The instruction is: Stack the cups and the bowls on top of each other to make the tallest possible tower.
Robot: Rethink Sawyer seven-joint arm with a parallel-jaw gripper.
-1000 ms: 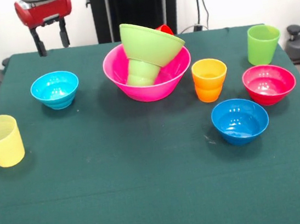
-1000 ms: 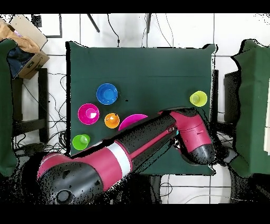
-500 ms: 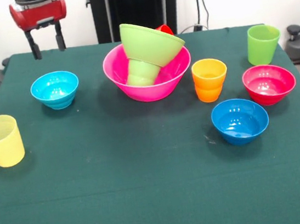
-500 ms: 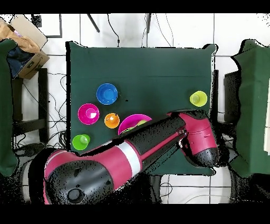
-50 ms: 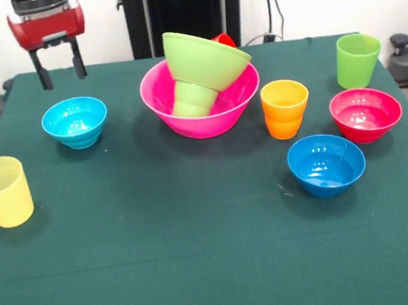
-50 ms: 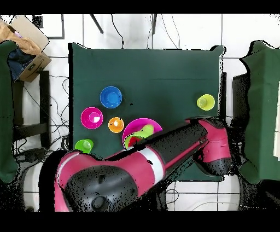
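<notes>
End effector (image 5: 57, 69) hangs above the far-left corner of the worktop (image 5: 205, 273), two black fingers apart, nothing between them, clear of everything. Just near-side of it sits the light blue bowl (image 5: 74, 122), upright. Pale yellow cup (image 5: 0, 192) stands upright at the left edge, nearer. The tower (image 5: 203, 85) is far centre: large pink bowl (image 5: 185, 121) on the cloth, small green cup (image 5: 195, 97) upside down inside it, lime green bowl (image 5: 203, 58) tilted on top of that cup, leaning toward the right; red cup (image 5: 224, 40) only peeks out behind the lime bowl's rim. Right of the tower: orange cup (image 5: 285, 108), then magenta bowl (image 5: 365, 114), with the taller lime green cup (image 5: 358, 60) at the far right and the darker blue bowl (image 5: 326, 163) nearest. All four are upright and apart from each other.
</notes>
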